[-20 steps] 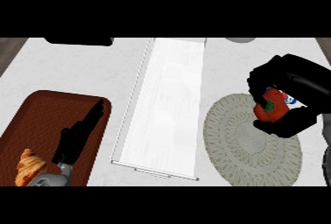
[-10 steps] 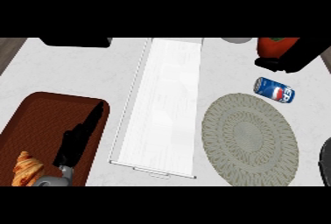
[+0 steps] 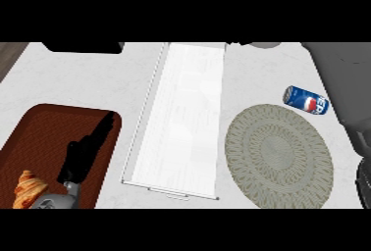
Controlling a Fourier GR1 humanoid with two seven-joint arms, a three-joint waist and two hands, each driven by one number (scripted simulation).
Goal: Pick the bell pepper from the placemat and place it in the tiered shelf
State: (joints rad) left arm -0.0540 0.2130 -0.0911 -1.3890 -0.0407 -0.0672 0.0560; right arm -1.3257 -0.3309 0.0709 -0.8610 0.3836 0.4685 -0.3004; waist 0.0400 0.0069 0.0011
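The round grey woven placemat (image 3: 279, 149) lies right of centre with nothing on it. No bell pepper shows anywhere in the head view. The white tiered shelf (image 3: 185, 117) runs as a long pale strip down the middle of the counter. My left hand (image 3: 83, 152) rests open over the brown tray, fingers straight and pointing away. Of my right arm only the grey forearm (image 3: 339, 78) shows, along the right edge; its hand is beyond the picture's top.
A blue soda can (image 3: 306, 100) lies on its side just beyond the placemat. The brown tray (image 3: 43, 127) at the left holds a croissant (image 3: 27, 188). A black object (image 3: 80, 47) sits at the far left edge.
My right hand, curled round the red pepper, lifted off the placemat, moved up and away, and has left the view. The can it covered now shows. The left hand stayed still.
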